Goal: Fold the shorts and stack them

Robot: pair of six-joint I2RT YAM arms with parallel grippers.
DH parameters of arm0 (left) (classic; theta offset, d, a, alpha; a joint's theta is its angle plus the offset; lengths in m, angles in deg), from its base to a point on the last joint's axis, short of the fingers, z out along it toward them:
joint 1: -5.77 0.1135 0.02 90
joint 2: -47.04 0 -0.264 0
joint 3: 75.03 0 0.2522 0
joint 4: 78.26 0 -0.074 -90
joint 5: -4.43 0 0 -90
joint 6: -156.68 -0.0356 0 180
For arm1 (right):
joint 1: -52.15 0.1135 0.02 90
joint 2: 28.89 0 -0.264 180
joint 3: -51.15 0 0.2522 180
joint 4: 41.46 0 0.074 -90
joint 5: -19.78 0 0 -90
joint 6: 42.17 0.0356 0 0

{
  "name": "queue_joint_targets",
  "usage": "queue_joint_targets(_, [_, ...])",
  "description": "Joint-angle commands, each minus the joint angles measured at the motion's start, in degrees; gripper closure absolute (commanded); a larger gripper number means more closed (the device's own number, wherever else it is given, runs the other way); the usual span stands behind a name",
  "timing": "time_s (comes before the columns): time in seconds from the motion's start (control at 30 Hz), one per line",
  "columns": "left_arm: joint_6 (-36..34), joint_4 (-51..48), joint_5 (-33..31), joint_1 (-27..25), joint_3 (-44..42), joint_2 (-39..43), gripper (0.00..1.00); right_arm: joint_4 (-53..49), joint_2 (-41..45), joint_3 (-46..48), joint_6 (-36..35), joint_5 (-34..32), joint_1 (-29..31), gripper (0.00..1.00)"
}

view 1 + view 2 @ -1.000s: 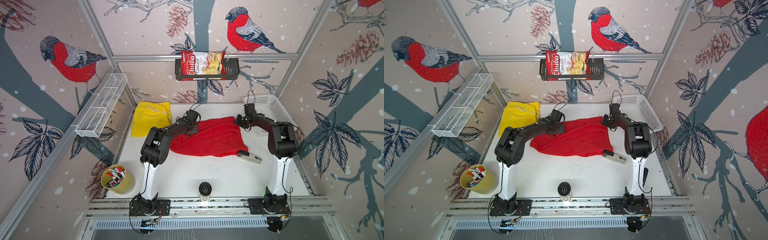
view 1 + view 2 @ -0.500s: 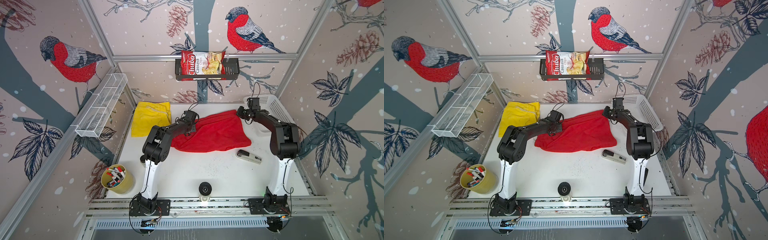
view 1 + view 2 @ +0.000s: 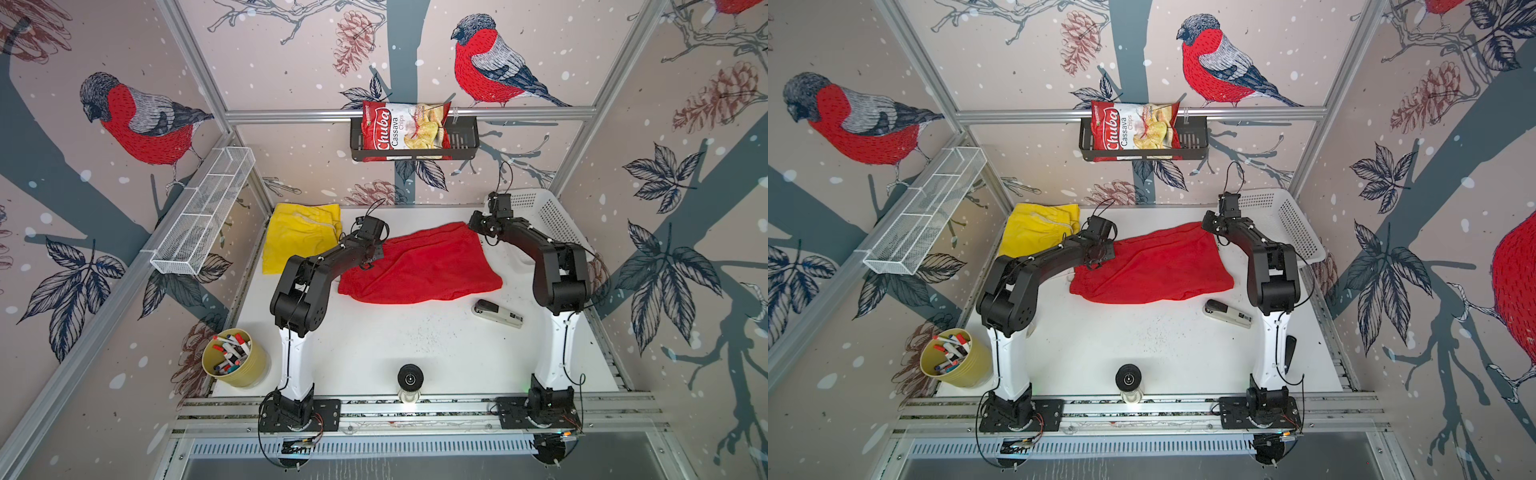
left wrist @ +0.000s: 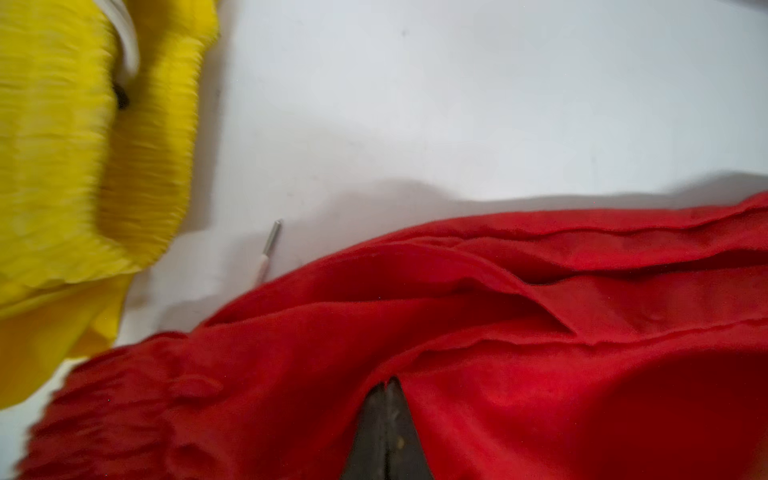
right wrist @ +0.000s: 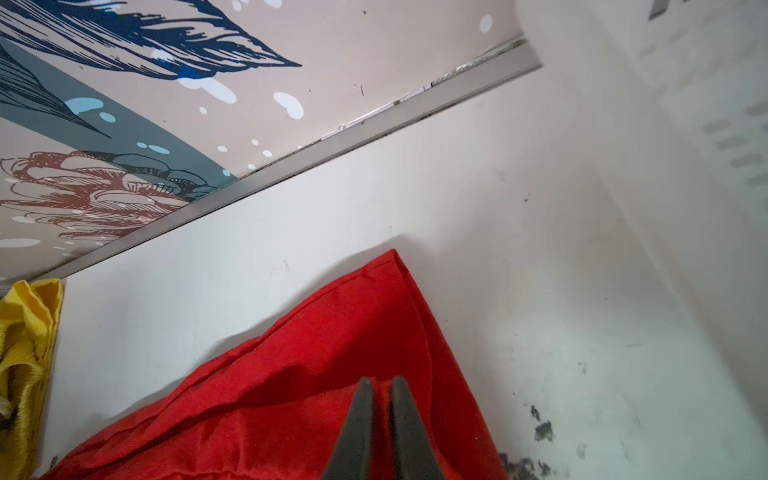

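White laminate, scuffed and speckled with dark grit, is your desk point(image 3: 374, 345). The red shorts point(image 3: 419, 266) lie across its middle as a wide, soft, fleecy sheet with rippled folds. Compared with a second ago, their far edge has been drawn up and back, away from the near hem. The far right corner now stands off the desk with a shadow beneath it.

Just beside the red shorts' left end, the yellow shorts point(image 3: 299, 237) sit as a crinkled rectangle with a ribbed waistband, unmoved. Beyond the red shorts' far right corner stands the white plastic lattice basket point(image 3: 557, 220).

Your left gripper point(image 4: 384, 388) is clenched on the red shorts' left end, with cloth bunching around its tips; a second ago it stood wide. Your right gripper point(image 5: 381, 384) is pinched on a fold near the far right corner, its dark tapered fingers almost meeting.

Near the red shorts' near right corner lies a grey stapler point(image 3: 496, 313). A thin white cord end point(image 4: 269, 245) with a metal tip pokes out from under the red cloth's edge.
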Motion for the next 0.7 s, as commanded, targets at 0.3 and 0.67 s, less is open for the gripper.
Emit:
queue_joint_targets(0.3, [0.21,0.03,3.14,2.18,5.02,-2.52,0.78,6.7,-0.7,-2.07,-2.39,-4.39,0.39,0.86])
queue_joint_targets(0.67, [-9.55,8.5,15.44,-1.94,8.29,-5.38,0.21,5.59,-3.46,-2.5,-1.62,-3.18,0.47,0.87])
